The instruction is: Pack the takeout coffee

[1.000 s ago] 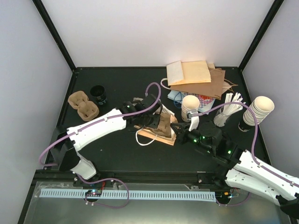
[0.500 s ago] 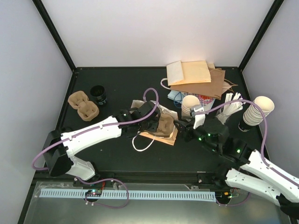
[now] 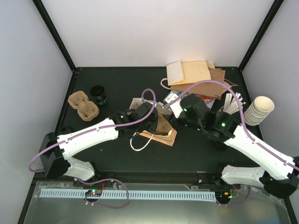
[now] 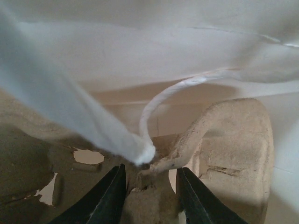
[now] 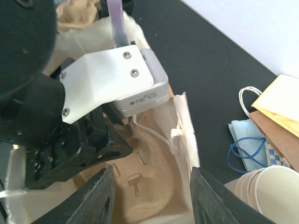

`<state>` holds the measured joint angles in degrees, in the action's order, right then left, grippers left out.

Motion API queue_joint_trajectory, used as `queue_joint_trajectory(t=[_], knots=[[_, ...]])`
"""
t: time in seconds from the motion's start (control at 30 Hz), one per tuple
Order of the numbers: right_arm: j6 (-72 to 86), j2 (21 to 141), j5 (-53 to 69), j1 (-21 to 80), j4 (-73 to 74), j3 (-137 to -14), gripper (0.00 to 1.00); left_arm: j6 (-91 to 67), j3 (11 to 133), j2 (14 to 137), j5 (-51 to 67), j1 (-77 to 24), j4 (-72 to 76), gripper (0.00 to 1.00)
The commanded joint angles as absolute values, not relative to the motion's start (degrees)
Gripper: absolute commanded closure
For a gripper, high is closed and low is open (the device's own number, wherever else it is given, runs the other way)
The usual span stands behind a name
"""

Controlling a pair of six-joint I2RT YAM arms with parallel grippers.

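The takeout coffee (image 3: 98, 94), a small cup with a black lid, stands at the back left, far from both grippers. An open paper bag (image 3: 164, 136) with white handles stands upright mid-table, with a brown pulp cup tray (image 3: 164, 125) inside it. My left gripper (image 3: 150, 122) reaches into the bag. In the left wrist view its jaws (image 4: 150, 196) are closed on a ridge of the tray (image 4: 233, 140). My right gripper (image 3: 171, 120) hovers over the bag's mouth. It is partly open and empty (image 5: 149, 196), above the tray (image 5: 149, 182).
A second pulp tray (image 3: 84, 105) lies at the far left beside the coffee. Flat paper bags (image 3: 196, 77) are piled at the back. A stack of lidless cups (image 3: 259, 110) stands at the right, and another cup (image 5: 275, 191) and a blue mask (image 5: 247, 144) are near the bag.
My right arm has moved a little back and up above the bag, and now hides the middle cup stack. My left gripper has shifted slightly with the tray.
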<state>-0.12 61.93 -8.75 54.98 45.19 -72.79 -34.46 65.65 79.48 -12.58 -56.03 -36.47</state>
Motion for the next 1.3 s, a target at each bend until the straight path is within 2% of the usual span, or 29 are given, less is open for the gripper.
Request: queue_joint_trajectory(t=[0.0,0.13,0.67,0.8,0.97,1.07,1.1,1.27], knots=[[-5.5,67.5,-9.6,54.6,53.8,-78.4,0.53,-33.5,65.1,78.3,-13.1,-56.6,-35.3,0.68],[-5.0,71.6,-11.6,53.2,54.3,-81.6,0.53,-33.6,64.1,77.8,-12.9,-56.7,-34.5,0.68],[-8.5,79.6,-2.9,47.3,58.0,-89.0,0.52,-32.4,63.8,77.9,-11.9,-56.8,-34.3,0.68],[-9.8,81.4,-0.9,47.3,59.5,-90.0,0.54,-32.1,63.8,77.6,-11.9,-56.8,-34.2,0.68],[-9.9,82.3,-4.3,47.4,58.3,-90.6,0.72,-31.9,63.8,77.5,-11.8,-56.8,-34.2,0.68],[-10.6,81.9,-6.7,47.4,56.1,-90.7,0.96,-31.9,63.8,77.6,-11.5,-56.8,-34.3,0.69],[-10.9,81.7,-7.2,47.3,55.3,-90.7,0.99,-31.8,63.8,77.7,-11.2,-56.8,-34.3,0.69],[-13.6,78.5,-4.6,47.3,49.8,-88.7,0.99,-31.0,63.9,77.5,-10.2,-56.7,-34.5,0.69]])
